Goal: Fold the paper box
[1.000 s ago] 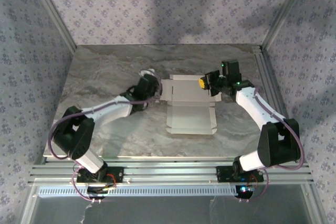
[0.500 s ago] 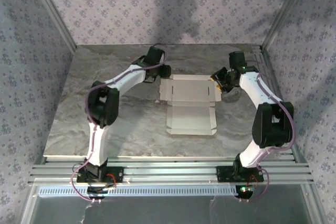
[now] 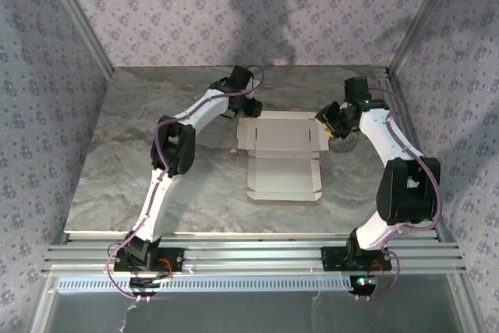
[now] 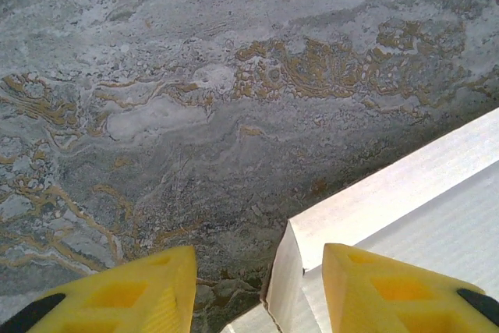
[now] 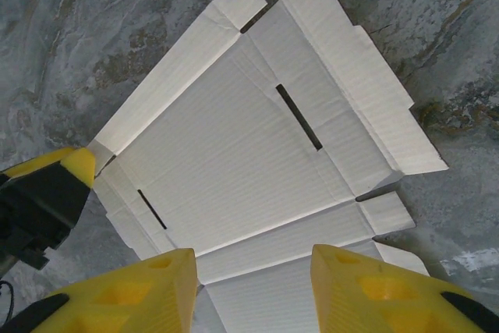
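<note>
The paper box lies flat and unfolded, white side up, in the middle of the marble table; its slots and side flaps show in the right wrist view. My left gripper is at the box's far left corner. It is open, its yellow fingers straddling a slightly raised corner flap. At the box's right edge, the right gripper hangs open above the white panel, gripping nothing. The left gripper's tip shows at the box's far corner.
The grey marble table has bare room left and in front of the box. An aluminium rail runs along the right edge and a frame along the front. Patterned walls close in the back and sides.
The left arm has swung from the box's left side to its far left corner. The right gripper has opened and drawn back slightly to the right edge.
</note>
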{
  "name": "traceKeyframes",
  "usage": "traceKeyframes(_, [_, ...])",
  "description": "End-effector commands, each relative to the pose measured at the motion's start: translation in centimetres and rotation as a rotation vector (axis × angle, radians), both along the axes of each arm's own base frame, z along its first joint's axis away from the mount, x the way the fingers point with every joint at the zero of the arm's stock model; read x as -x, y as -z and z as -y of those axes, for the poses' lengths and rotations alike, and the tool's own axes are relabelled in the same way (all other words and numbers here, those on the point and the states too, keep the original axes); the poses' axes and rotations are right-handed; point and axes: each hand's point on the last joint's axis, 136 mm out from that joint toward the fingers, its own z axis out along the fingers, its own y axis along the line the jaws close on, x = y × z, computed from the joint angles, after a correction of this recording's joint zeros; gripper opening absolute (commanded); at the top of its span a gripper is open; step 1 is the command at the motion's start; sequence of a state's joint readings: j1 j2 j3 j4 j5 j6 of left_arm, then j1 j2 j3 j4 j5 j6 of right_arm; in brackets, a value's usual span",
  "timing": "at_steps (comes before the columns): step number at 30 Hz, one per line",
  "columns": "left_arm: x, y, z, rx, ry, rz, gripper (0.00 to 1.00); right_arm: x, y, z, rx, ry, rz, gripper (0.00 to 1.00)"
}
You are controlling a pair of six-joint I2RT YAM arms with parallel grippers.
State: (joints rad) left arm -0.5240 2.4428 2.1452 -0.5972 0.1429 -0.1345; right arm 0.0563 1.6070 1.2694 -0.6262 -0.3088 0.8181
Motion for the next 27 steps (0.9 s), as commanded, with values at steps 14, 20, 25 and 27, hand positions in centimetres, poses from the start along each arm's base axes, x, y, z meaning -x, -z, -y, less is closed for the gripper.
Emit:
traceKeyframes(14, [1.0, 1.2, 1.1, -0.009, 0.01, -0.06, 0.37, 0.7, -1.3, -1.4, -0.04, -0.014, 0.008, 0.42])
traceKeyframes(20, [1.2, 1.8, 1.1, -0.014, 0.007, -0.083, 0.32, 0.6, -1.5, -1.5, -0.046, -0.009, 0.012, 0.42])
traceKeyframes(25, [1.4, 0.5, 1.4, -0.025, 0.016, -0.033, 0.04, 0.6, -1.6, -1.8, -0.067, 0.0, 0.015, 0.41])
traceKeyframes(27, [1.5, -0.4, 1.3, -0.05, 0.01, 0.032, 0.0, 0.8, -1.6, -2.2, -0.099, 0.012, 0.012, 0.41])
